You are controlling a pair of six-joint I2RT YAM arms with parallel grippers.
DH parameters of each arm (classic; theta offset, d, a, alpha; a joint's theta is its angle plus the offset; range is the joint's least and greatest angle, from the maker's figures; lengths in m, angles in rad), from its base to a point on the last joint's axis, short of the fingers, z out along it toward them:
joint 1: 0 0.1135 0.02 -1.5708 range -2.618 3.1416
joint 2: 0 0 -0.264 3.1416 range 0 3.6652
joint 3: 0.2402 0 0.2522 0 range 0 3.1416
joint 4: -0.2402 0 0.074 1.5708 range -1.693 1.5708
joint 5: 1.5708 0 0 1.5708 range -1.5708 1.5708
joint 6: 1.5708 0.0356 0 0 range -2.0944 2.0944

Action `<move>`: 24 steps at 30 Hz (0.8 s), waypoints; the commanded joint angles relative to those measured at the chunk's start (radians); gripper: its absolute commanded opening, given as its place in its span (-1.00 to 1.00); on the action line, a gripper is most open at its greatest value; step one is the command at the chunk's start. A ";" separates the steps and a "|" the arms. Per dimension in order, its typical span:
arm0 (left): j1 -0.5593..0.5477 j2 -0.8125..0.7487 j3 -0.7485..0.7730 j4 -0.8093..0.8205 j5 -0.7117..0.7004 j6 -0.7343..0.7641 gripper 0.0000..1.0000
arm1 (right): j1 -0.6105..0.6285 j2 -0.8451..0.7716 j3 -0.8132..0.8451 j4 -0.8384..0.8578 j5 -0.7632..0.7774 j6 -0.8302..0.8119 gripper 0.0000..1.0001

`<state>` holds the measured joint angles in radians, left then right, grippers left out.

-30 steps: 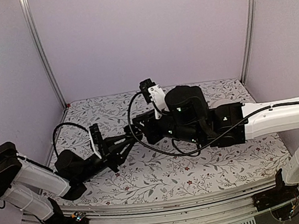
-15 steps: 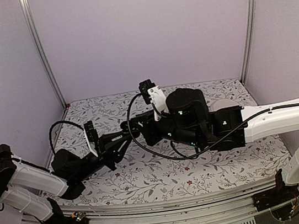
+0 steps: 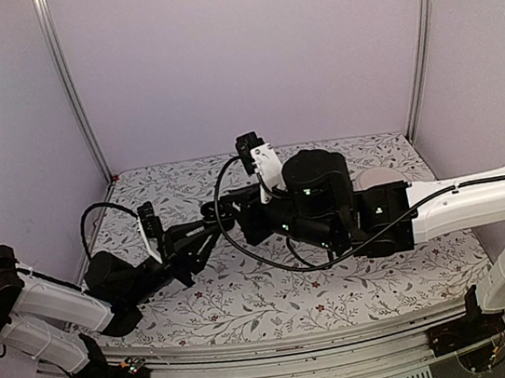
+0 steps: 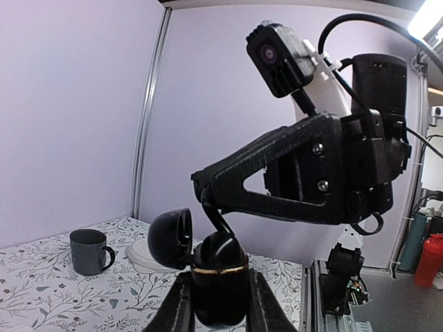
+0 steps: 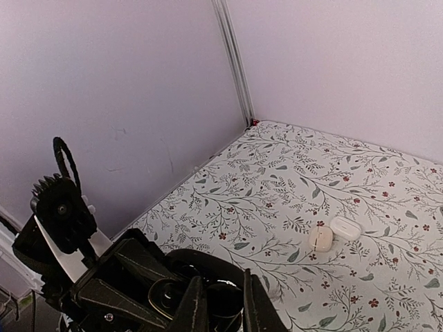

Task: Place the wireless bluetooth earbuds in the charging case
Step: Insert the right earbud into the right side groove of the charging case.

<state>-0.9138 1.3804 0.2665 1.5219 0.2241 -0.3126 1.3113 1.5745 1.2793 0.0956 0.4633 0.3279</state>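
Lilac walls close in the flowered table [image 5: 291, 173]. Your left pincer [image 4: 220, 308] is clenched on the round black charging case [image 4: 220, 280], holding it upright and clear of the table with its lid [image 4: 171, 238] hinged open. Your right pincer [image 5: 220, 308] hangs just over the case's mouth, fingers narrowly apart; you cannot tell whether they grip anything. A white case [image 5: 345, 227] lies on the table.

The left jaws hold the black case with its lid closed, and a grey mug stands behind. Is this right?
No: the lid is open, as the left wrist view shows. The left jaws hold the black case; the grey mug stands behind.
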 commanded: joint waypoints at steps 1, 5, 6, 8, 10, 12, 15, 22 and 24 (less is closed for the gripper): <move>-0.011 -0.025 0.022 0.299 0.002 -0.022 -1.00 | 0.014 0.027 -0.011 0.018 0.018 -0.014 -0.83; -0.012 -0.028 0.020 0.299 -0.003 -0.033 -1.00 | 0.021 0.037 -0.004 0.024 0.019 -0.019 -0.83; -0.011 -0.029 0.020 0.299 -0.007 -0.034 -1.00 | 0.022 0.039 -0.003 0.027 0.019 -0.022 -0.83; -0.012 -0.033 0.020 0.298 -0.009 -0.034 -1.00 | 0.023 0.042 0.000 0.027 0.021 -0.024 -0.82; -0.012 -0.037 0.020 0.299 -0.015 -0.036 -1.00 | 0.026 0.044 0.000 0.027 0.021 -0.026 -0.83; -0.012 -0.041 0.020 0.299 -0.019 -0.037 -1.00 | 0.028 0.047 0.000 0.028 0.026 -0.028 -0.83; -0.011 -0.050 0.021 0.299 -0.022 -0.041 -1.00 | 0.029 0.051 -0.004 0.026 0.029 -0.030 -0.83; -0.011 -0.068 0.021 0.299 -0.028 -0.046 -1.00 | 0.035 0.058 -0.003 0.029 0.045 -0.039 -0.83; -0.012 -0.071 0.019 0.299 -0.037 -0.046 -1.00 | 0.038 0.055 -0.004 0.031 0.043 -0.042 -0.83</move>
<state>-0.9184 1.3468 0.2665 1.5200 0.2188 -0.3523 1.3315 1.6051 1.2797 0.1711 0.4980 0.3038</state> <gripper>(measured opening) 0.225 0.151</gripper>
